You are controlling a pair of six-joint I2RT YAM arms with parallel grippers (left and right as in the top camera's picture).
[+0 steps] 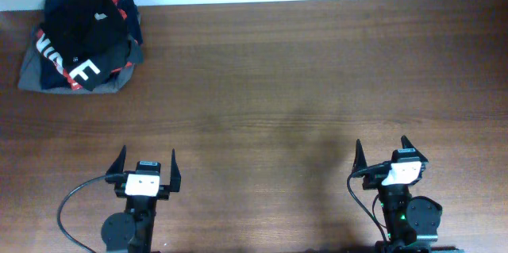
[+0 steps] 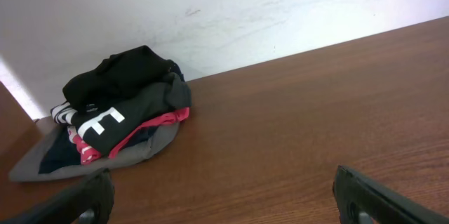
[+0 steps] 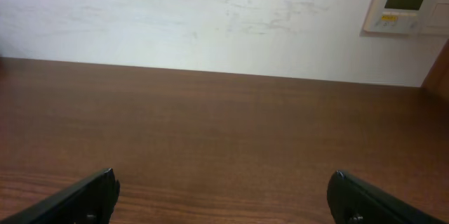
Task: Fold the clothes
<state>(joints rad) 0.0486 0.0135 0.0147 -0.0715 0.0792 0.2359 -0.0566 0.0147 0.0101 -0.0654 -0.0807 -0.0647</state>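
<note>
A plain black T-shirt [image 1: 83, 17] with a tiny white mark lies crumpled on top of a pile at the table's far left corner. It also shows in the left wrist view [image 2: 119, 73], at the top of the pile by the wall. My left gripper [image 1: 148, 160] is open and empty near the front edge, far from the pile; its fingertips frame bare wood in the left wrist view [image 2: 224, 196]. My right gripper [image 1: 382, 151] is open and empty at the front right, over bare wood in the right wrist view [image 3: 223, 194].
Under the black T-shirt lie a black-and-red garment with big white letters [image 1: 83, 70] and a grey folded garment [image 1: 32, 74]. A white wall [image 3: 210, 13] runs along the table's far edge, with a wall control panel [image 3: 407, 3] at the right.
</note>
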